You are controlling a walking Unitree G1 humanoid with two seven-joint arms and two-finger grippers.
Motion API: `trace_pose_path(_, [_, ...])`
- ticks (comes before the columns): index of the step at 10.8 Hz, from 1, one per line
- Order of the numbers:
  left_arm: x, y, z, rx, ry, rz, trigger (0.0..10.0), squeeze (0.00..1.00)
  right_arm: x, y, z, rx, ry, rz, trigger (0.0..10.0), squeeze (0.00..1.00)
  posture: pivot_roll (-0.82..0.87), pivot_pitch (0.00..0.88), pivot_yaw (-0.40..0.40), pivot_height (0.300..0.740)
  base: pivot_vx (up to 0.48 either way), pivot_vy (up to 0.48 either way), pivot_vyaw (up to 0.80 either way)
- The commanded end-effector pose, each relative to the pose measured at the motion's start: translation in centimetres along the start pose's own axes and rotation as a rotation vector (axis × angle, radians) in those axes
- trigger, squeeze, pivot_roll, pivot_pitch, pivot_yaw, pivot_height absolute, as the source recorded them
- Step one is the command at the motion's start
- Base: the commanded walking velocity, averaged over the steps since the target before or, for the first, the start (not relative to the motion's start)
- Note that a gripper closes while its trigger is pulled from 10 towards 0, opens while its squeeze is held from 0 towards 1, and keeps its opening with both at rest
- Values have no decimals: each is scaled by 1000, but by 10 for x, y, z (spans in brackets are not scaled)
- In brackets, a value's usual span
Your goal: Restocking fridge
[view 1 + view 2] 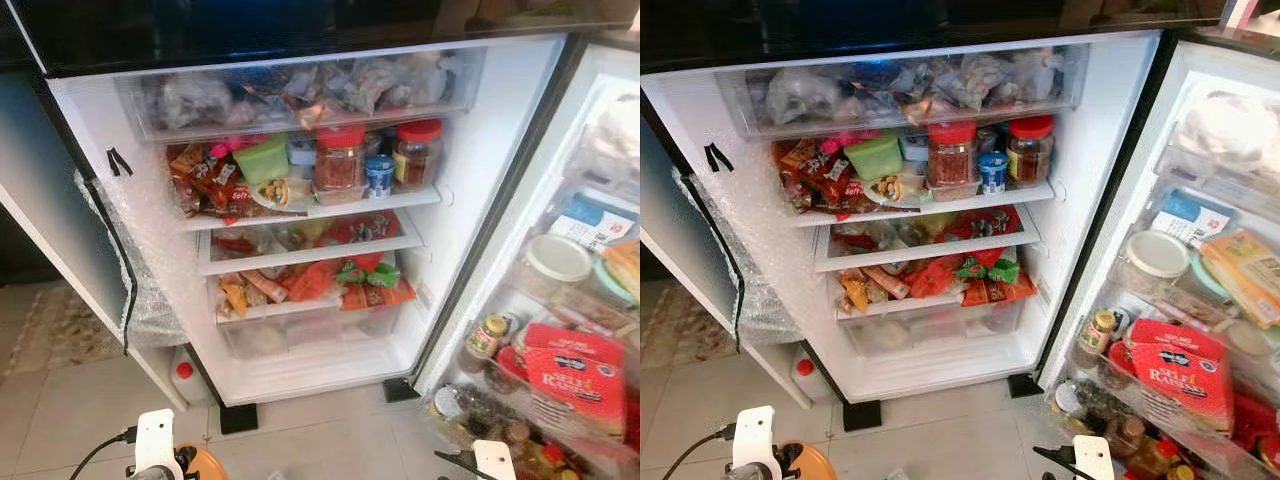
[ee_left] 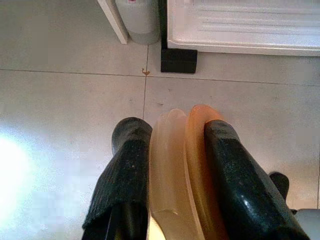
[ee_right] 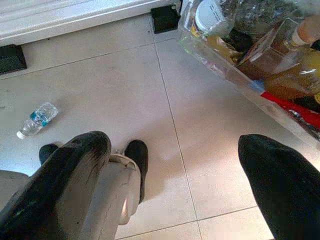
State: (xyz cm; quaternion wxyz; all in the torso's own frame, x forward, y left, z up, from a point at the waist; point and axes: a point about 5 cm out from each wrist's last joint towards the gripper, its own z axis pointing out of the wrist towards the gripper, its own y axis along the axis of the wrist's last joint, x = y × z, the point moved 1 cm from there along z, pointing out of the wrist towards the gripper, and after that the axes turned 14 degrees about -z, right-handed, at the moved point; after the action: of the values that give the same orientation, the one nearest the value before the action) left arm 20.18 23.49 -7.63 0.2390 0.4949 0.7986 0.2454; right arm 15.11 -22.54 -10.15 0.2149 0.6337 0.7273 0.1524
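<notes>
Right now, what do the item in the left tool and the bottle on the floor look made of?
The item in the left tool looks like translucent orange and pale plastic: glossy, light passes through its rims. The bottle looks like clear thin plastic with a white cap.

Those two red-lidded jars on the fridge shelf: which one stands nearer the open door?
The right-hand jar, with dark contents, beside the fridge's inner right wall. The other red-lidded jar stands further left, with a small blue tub between them.
</notes>
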Motion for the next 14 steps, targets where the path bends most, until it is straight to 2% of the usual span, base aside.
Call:
trace_pose_path(1, [1, 0, 0, 3, -2, 0, 10000, 0, 0, 1, 0, -7, 1, 13, 10000, 0, -77, 0, 21, 740, 255, 0, 0])
trace_pose_path(12, [1, 2, 0, 1, -3, 4, 10000, 0, 2, 2, 0, -10, 3, 31, 10000, 0, -76, 0, 25, 740, 269, 0, 0])
trace_pose_path(14, [1, 2, 0, 0, -7, -3, 10000, 0, 2, 2, 0, -9, 4, 30, 10000, 0, -75, 0, 25, 740, 0, 0, 0])
